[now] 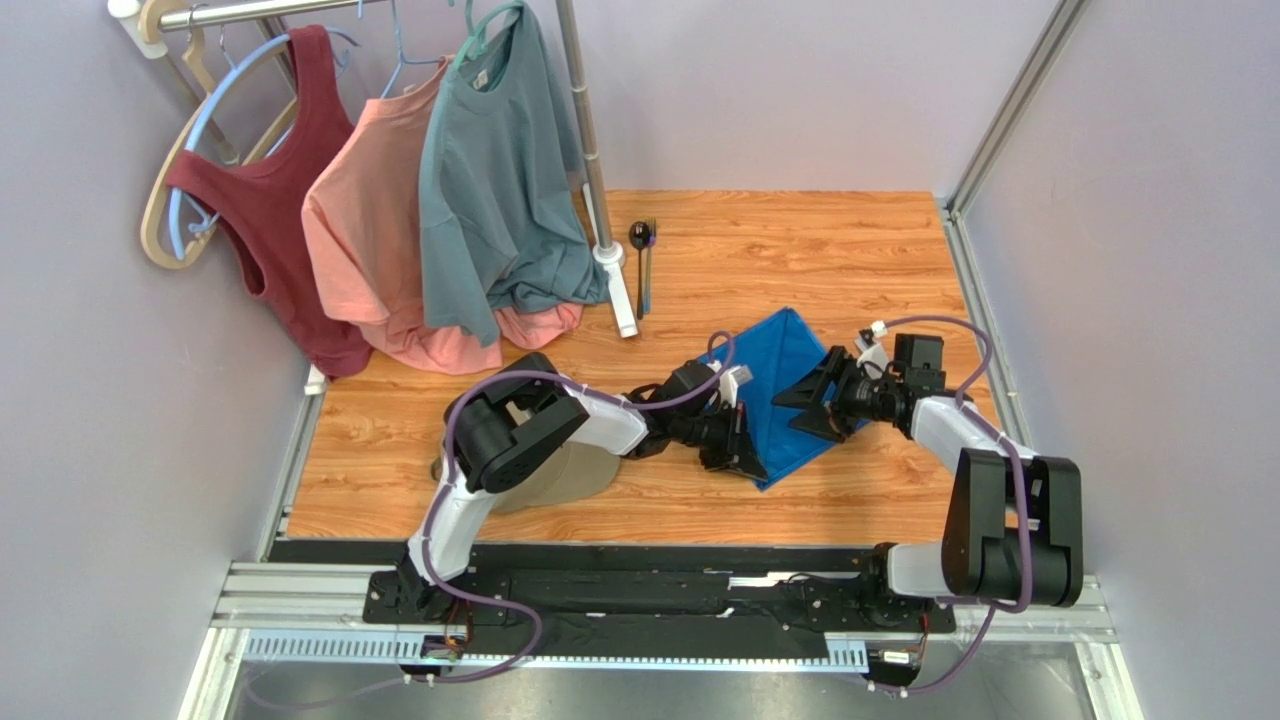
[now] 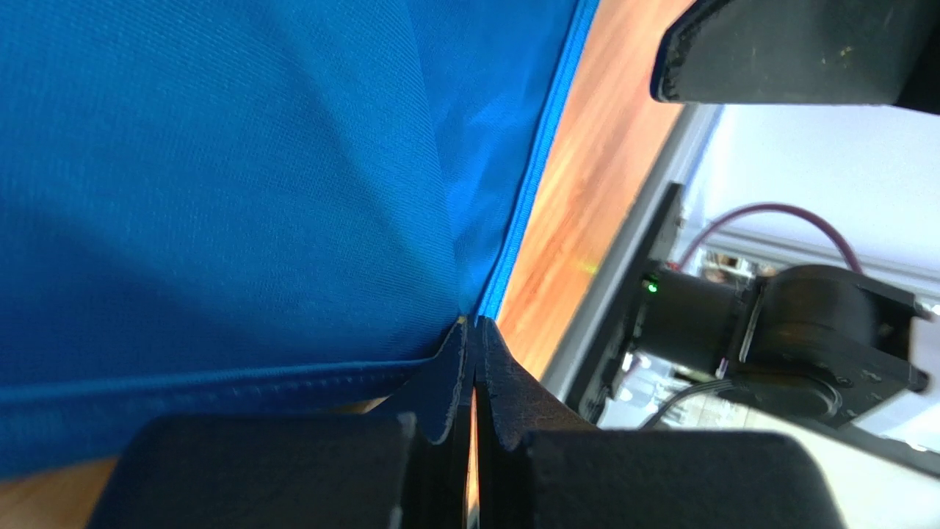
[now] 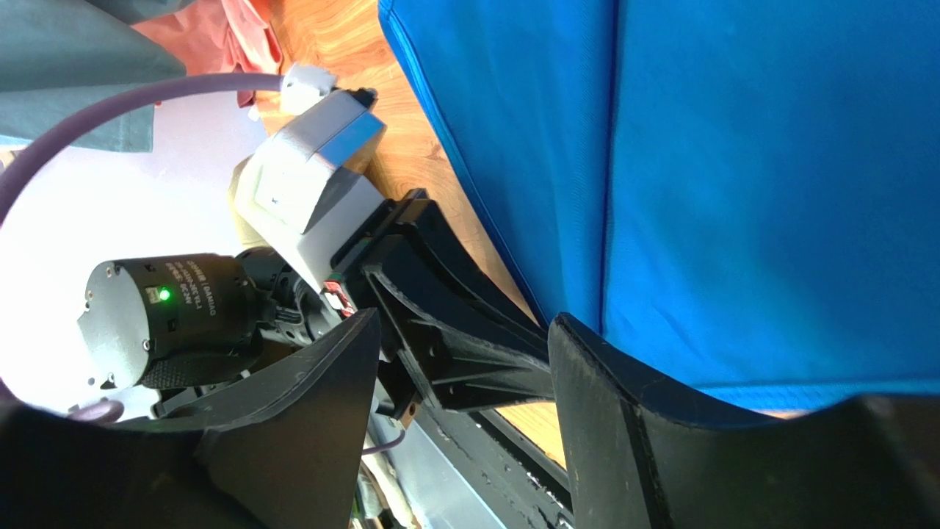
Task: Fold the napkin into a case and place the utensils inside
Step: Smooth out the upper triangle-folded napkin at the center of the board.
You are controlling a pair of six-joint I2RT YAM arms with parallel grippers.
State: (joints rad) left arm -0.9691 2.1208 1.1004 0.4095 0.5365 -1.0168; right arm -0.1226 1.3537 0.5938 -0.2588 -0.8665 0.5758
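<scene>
**Ana:** Where is the napkin?

**Ben:** The blue napkin point(image 1: 777, 383) lies on the wooden tabletop point(image 1: 376, 450), to the near right of the clothes rack's metal post point(image 1: 589, 165). It sits cornerwise, like a diamond, between the two arms.

**Ana:** And the left pincer?

**Ben:** The left pincer point(image 2: 474, 328) is pressed tight together on the napkin. In its wrist view the hem runs straight into the closed tips at a corner of the cloth. From above, that is the napkin's edge nearest the arm bases, well to the near right of the post.

**Ana:** Is the right one holding anything?

**Ben:** No. The right pincer point(image 1: 804, 408) stands wide, gripping nothing, over the napkin's side farthest from the post. In its wrist view one finger point(image 3: 662, 441) lies across the blue cloth and the other is off it.

**Ana:** Is the cloth folded?

**Ben:** A straight line runs down it in the right wrist view. I cannot tell whether that is a fold edge or a crease.

**Ana:** And the cutlery?

**Ben:** The dark-bowled spoon point(image 1: 640, 236) and the fork point(image 1: 651, 273) lie side by side just right of the post's foot, well apart from the napkin and both pincers.

**Ana:** Anything else?

**Ben:** A grey-green T-shirt point(image 1: 489, 165) hangs just left of the post. A tan cap point(image 1: 586, 480) lies nearer the arm bases than the post, partly under the left arm.
</scene>
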